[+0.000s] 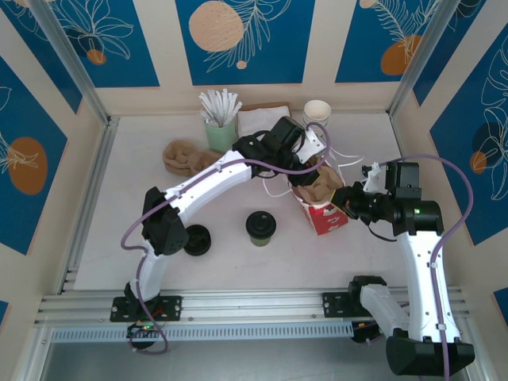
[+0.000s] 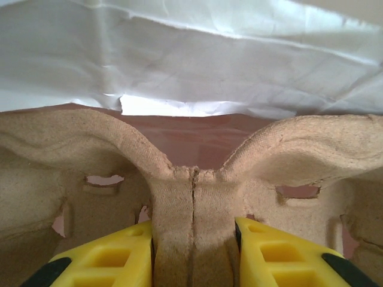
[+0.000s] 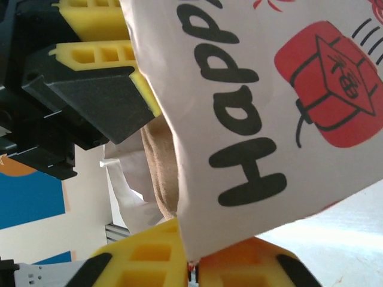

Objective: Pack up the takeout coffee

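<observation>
White table (image 1: 222,270) is carrying the takeout coffee (image 1: 260,228), unpacked, near the bag (image 3: 269,119); my right gripper (image 3: 194,261) is pinching its rim open so my left gripper (image 2: 192,239), clamping the pulp cup carrier (image 2: 299,149), can seat it inside.

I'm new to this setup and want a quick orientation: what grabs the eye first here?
Both arms meet at the red-and-white bag, right of centre. The left hand pinches the middle ridge of a brown pulp cup carrier at the bag's mouth, and the right hand grips the bag's printed wall. The takeout coffee stands alone on the table in front of them, with no hand on it.
</observation>
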`<state>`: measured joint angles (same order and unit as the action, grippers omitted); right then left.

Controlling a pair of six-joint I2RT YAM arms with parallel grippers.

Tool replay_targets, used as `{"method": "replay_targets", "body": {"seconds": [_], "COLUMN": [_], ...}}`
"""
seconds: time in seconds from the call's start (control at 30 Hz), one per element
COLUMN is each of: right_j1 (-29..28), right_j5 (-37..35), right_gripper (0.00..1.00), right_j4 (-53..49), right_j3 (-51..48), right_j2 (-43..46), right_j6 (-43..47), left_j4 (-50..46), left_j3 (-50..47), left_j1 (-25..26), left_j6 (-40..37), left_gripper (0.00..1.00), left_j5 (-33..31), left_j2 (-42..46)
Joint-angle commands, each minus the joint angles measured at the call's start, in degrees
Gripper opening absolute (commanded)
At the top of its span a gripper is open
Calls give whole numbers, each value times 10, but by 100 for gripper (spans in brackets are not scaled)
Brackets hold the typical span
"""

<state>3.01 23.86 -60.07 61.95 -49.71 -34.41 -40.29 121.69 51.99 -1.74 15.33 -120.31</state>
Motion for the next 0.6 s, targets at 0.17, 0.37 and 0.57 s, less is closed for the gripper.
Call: {"method": "replay_targets", "body": {"seconds": [0.17, 0.37, 0.57], "right_j1": [17, 27, 32], "right_j5": [37, 78, 133], "right_gripper": [0, 0, 0], "right_j4": [-53, -75, -73], "right_j3": [17, 26, 23], "right_j2": [2, 1, -17], "right_j6": [17, 8, -7], "left_j4": [-21, -34, -39], "left_j3": [34, 47, 52], "left_j1": [6, 7, 12], "left_j6": [4, -4, -24], "left_gripper": [31, 32, 32], "left_j5": [-44, -68, -78], "left_j2": [-22, -32, -39]}}
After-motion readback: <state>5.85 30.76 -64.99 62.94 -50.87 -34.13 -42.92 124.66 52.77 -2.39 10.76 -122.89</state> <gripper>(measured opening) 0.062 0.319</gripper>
